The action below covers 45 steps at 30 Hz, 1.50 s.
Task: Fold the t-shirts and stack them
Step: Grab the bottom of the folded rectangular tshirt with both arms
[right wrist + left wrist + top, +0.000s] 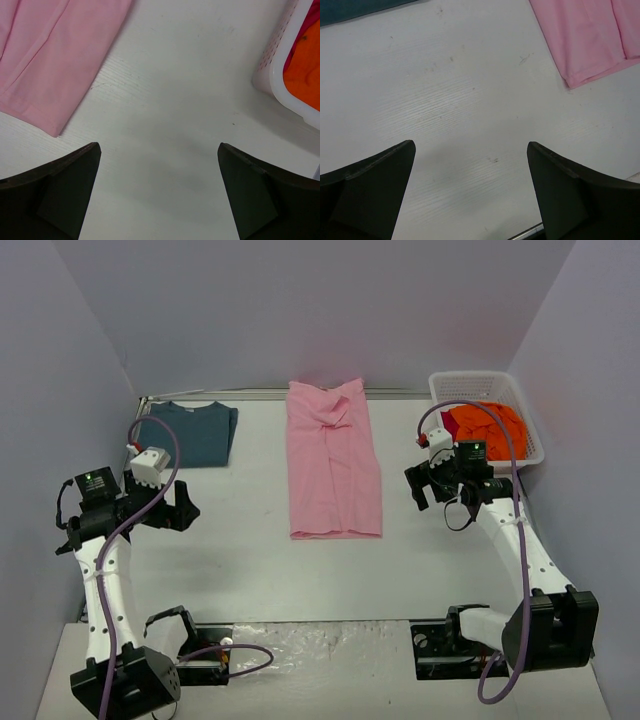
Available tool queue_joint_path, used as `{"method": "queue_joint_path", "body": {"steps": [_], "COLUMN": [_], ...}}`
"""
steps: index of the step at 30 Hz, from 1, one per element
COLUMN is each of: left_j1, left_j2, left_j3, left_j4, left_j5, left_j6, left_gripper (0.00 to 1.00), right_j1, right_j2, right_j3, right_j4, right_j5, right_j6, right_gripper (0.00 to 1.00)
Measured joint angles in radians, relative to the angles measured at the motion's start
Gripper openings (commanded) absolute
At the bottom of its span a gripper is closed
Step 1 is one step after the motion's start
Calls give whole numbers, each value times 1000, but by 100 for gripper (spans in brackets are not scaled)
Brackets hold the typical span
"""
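The left gripper (177,508) hangs over the bare desk (250,560) near its left edge, jaws spread wide and holding nothing. The right gripper (432,488) hangs likewise on the right, just short of the basket (475,388). Between them the pink shirt (333,462) lies flat mid-desk, a long folded strip reaching the far edge, its far end bunched. The teal shirt (188,432) lies folded at the far-left corner. In the basket at the far right sits the crumpled orange shirt (487,428) beside a bit of magenta cloth (451,424).
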Motion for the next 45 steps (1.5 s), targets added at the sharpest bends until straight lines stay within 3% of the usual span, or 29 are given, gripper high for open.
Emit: {"method": "queue_joint_path", "body": {"steps": [32,45], "left_j1": [0,0], "left_j2": [34,-39], "left_j3": [0,0], "left_j4": [-45,-45], "left_j5": [73,69], "left_j6": [59,59], "left_gripper": [94,94], "right_j1": [6,-24], "right_j2": [124,92], "right_j3": [0,0], "right_j4": [-1,-2], "right_j5": [-26,-48], "right_j6": [-21,-21], "right_gripper": [100,100]}}
